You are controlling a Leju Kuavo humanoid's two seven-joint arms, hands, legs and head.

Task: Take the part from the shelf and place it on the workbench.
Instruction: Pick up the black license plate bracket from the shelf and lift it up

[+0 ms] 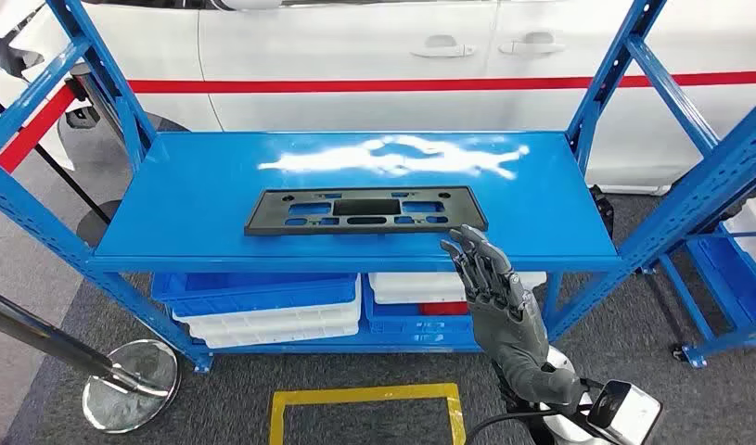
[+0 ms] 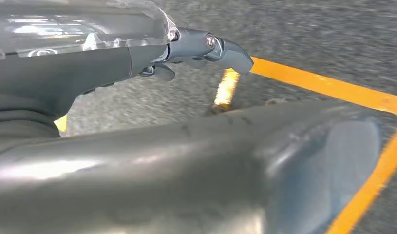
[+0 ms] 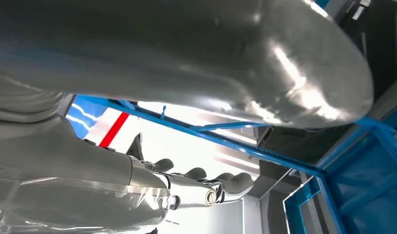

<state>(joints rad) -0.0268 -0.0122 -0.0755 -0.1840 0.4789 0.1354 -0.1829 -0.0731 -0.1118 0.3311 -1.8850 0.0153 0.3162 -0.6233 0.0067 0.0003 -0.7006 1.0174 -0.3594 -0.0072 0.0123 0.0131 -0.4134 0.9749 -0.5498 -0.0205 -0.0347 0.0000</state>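
Observation:
A flat black rectangular part point(image 1: 365, 209) with slots and holes lies on the blue shelf top point(image 1: 198, 185), near its front edge. My right hand point(image 1: 496, 292) is raised in front of the shelf edge, just right of and below the part's right end, fingers spread and holding nothing. In the right wrist view the right hand's fingers point(image 3: 206, 187) stretch out with nothing in them, the blue frame point(image 3: 225, 141) behind. My left hand point(image 2: 196, 51) hangs over the grey floor with fingers loosely extended, holding nothing.
Blue and white bins point(image 1: 262, 306) sit stacked on the lower shelf. Blue uprights point(image 1: 624, 65) flank the shelf. A white car stands behind a red barrier belt. A chrome stanchion base point(image 1: 128, 375) is at lower left; yellow floor tape point(image 1: 365, 399) marks a square.

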